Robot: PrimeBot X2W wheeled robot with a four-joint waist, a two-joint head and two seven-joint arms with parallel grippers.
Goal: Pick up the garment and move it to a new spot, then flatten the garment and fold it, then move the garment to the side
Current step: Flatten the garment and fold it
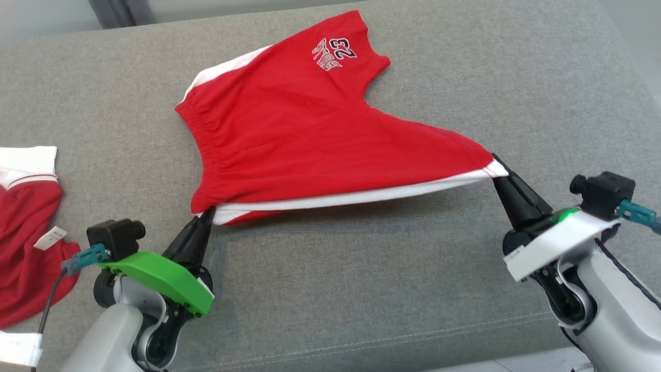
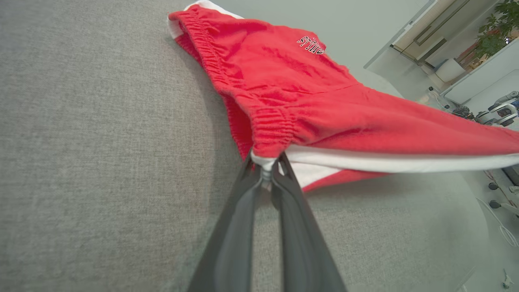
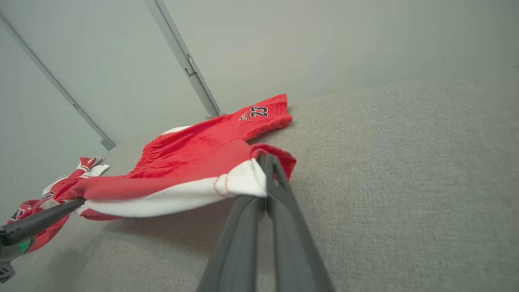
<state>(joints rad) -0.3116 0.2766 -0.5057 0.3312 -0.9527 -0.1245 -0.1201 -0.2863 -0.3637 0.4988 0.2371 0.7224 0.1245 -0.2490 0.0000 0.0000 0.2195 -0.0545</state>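
**Head view: red knit shorts with white side stripes [image 1: 310, 129] strung between two grippers**

Stretched across the middle of the grey woven couch surface [image 1: 361, 289], near edge lifted clear, far leg with the "23" print [image 1: 335, 51] lying on the upholstery. Pinched at the elasticated waistband corner by the left gripper [image 1: 206, 213], jaws closed almost completely on a thin white fold of cloth. Pinched at the white-striped leg hem by the right gripper [image 1: 497, 161], jaws closed right down on the fabric. Pulled into a taut white line between the two holds, with a shadow beneath.

Looks like the flattening stage, with folding and the move aside not yet done.

Likely trouble from here:
- Slipping out of one narrow pinch, should the arms spread any wider against cloth already tight.
- Bunching or rolling under at the far leg, if dragged along the rough weave rather than lifted.
- Landing skewed and creased, if lowered on one side first.
- Tangling or overlapping with the second red and white garment [image 1: 26, 232] heaped at the robot's left, if carried too far that way.
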